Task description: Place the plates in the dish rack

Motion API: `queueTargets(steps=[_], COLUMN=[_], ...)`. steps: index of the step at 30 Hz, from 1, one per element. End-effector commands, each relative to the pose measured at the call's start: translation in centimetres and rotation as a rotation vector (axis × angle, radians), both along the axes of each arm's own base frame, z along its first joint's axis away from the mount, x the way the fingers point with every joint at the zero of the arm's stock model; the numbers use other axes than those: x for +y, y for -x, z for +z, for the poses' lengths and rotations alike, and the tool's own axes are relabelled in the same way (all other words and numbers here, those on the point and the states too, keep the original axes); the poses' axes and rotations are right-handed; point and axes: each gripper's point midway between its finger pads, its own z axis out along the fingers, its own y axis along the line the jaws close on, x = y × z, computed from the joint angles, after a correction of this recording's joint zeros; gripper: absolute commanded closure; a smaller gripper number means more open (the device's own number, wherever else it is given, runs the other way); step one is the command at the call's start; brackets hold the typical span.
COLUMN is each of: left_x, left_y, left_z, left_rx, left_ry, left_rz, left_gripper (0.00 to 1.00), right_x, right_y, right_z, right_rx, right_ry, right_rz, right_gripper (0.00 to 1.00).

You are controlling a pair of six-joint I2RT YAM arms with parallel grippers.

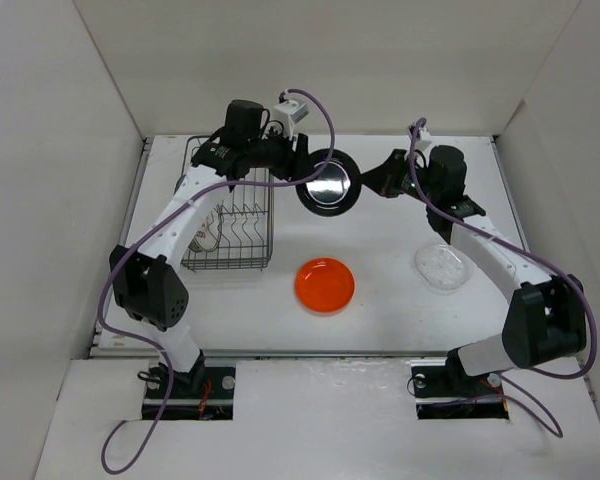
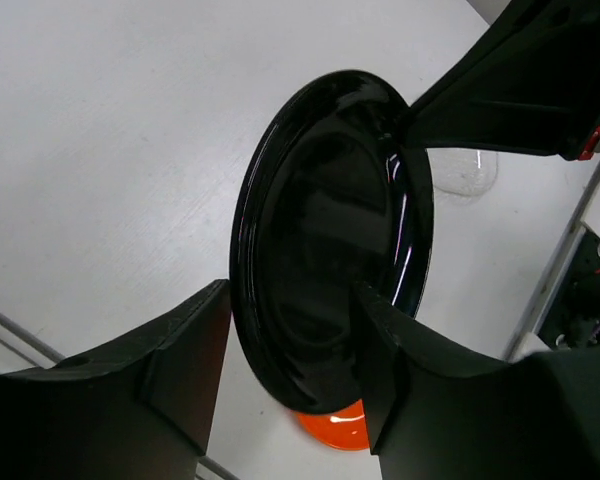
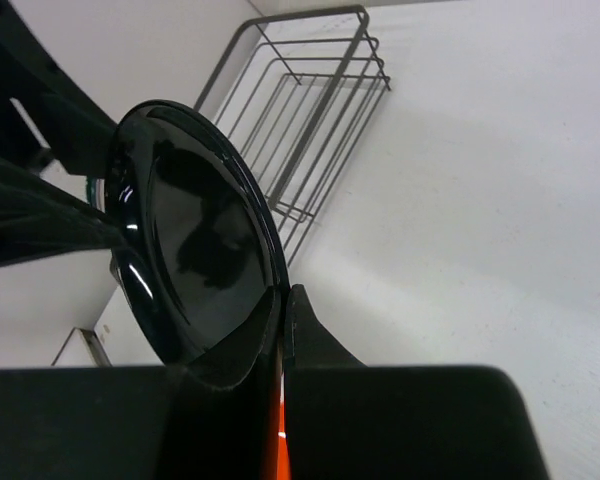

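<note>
The glossy black plate (image 1: 329,183) hangs on edge in the air at centre back, right of the dish rack (image 1: 228,210). My right gripper (image 1: 365,182) is shut on its right rim, with the jaws pinching the rim in the right wrist view (image 3: 283,300). My left gripper (image 1: 298,172) is open, and its wide jaws straddle the plate's left edge (image 2: 290,370). The orange plate (image 1: 325,285) and the clear plate (image 1: 441,268) lie flat on the table. A white plate (image 1: 208,232) stands in the rack; its marks are too small to tell.
The rack's upright prongs (image 1: 245,222) stand to the right of the white plate. White walls enclose the table on the left, back and right. The rack's wire frame (image 3: 300,110) shows behind the black plate in the right wrist view.
</note>
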Motion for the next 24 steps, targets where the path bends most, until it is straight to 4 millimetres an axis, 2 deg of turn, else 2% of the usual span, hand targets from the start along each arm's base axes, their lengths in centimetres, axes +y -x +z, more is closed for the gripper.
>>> queueTargets(steps=[1,4,6,7,8,10,12,13,14,15,17,18,20,21,22,24], left_x=[-1.3,-1.3,-1.3,-1.3,-1.3,-1.2,-0.8,-0.5,0.3,1.4,3.7,6.5,9.9,11.4,14.3,16.7], left_y=[0.9,0.7,0.7,0.7,0.7,0.5,0.7,0.7,0.5,0.1,-1.0,-1.7,-2.1,-1.9,-1.1,0.0], left_z=[0.5,0.1,0.1,0.1,0.1,0.1,1.8,2.3,2.2,3.8,4.7,4.9,5.1,4.2,4.5,4.0], left_rx=[0.002,0.003,0.003,0.003,0.003,0.001,-0.036,-0.052,-0.045,-0.092,-0.132,-0.152,-0.178,-0.17,-0.192,-0.197], left_ry=[0.027,0.02,0.02,0.02,0.02,0.015,0.023,0.021,0.015,0.01,-0.04,-0.116,-0.207,-0.257,-0.331,-0.396], left_rz=[-0.061,-0.065,-0.065,-0.065,-0.065,-0.055,-0.029,-0.015,0.02,0.099,0.252,0.397,0.566,0.626,0.732,0.818], left_gripper=[0.53,0.54,0.61,0.68,0.81,0.98,1.0,1.0,1.0,1.0,1.0,1.0,1.0,1.0,1.0,1.0], right_x=[1.5,1.4,1.4,1.4,1.4,1.4,1.5,1.6,1.6,1.5,1.2,0.9,0.1,-0.4,-0.5,-1.4], right_y=[-0.1,0.2,0.2,0.2,0.2,0.2,0.0,-0.3,-0.6,-0.8,-1.3,-1.5,-1.9,-2.2,-2.2,-2.6], right_z=[5.8,6.3,6.3,6.3,6.3,6.3,5.8,5.3,4.6,4.4,2.9,2.5,0.5,0.3,-0.3,-0.8], right_rx=[-0.172,-0.175,-0.175,-0.175,-0.175,-0.175,-0.165,-0.152,-0.137,-0.128,-0.084,-0.075,-0.018,-0.018,-0.001,0.024], right_ry=[-0.07,-0.079,-0.079,-0.079,-0.079,-0.079,-0.076,-0.073,-0.069,-0.066,-0.041,-0.026,0.03,0.061,0.084,0.128], right_rz=[0.054,0.054,0.054,0.054,0.054,0.054,0.054,0.053,0.053,0.041,0.009,-0.009,-0.077,-0.101,-0.119,-0.17], right_gripper=[1.0,1.0,1.0,1.0,1.0,1.0,1.0,0.91,0.29,0.0,0.0,0.0,0.0,0.0,0.0,0.0])
